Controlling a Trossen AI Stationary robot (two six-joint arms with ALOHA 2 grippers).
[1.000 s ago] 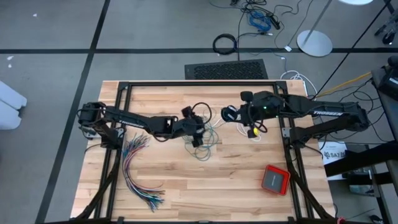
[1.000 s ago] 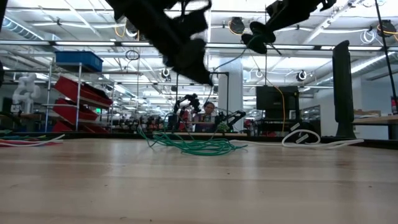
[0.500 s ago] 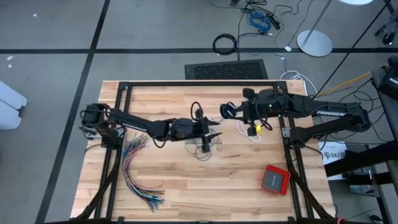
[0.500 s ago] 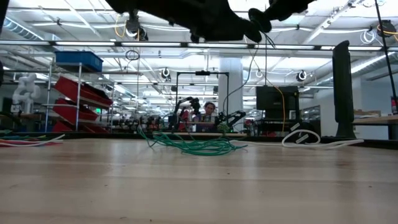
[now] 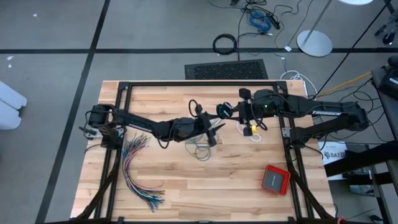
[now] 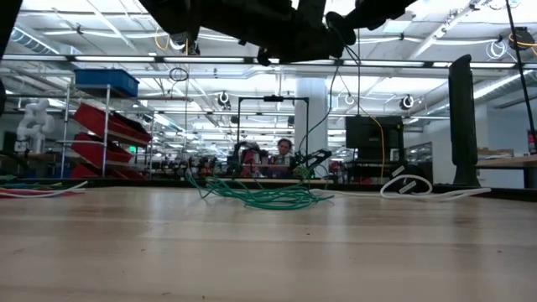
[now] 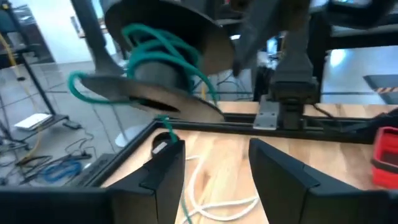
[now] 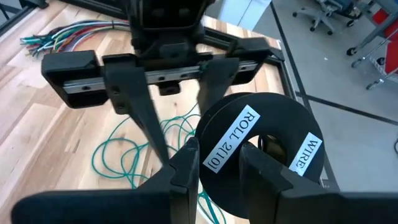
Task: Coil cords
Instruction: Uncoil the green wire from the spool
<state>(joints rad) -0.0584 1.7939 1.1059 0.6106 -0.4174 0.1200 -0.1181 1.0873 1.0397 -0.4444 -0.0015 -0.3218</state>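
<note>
Although a few turns of the teal-green cord [image 7: 163,46] already sit on the black spool [image 8: 264,158] that the right hand [image 8: 217,163] grips by its flange above the tabletop [image 5: 186,193], most of that cord lies as a loose tangle [image 6: 260,195] on the wood below. The left hand [image 5: 213,130], fingers apart and pointed at the spool, holds nothing I can make out. I judge the coiling barely begun; the black cord isn't identifiable here.
</note>
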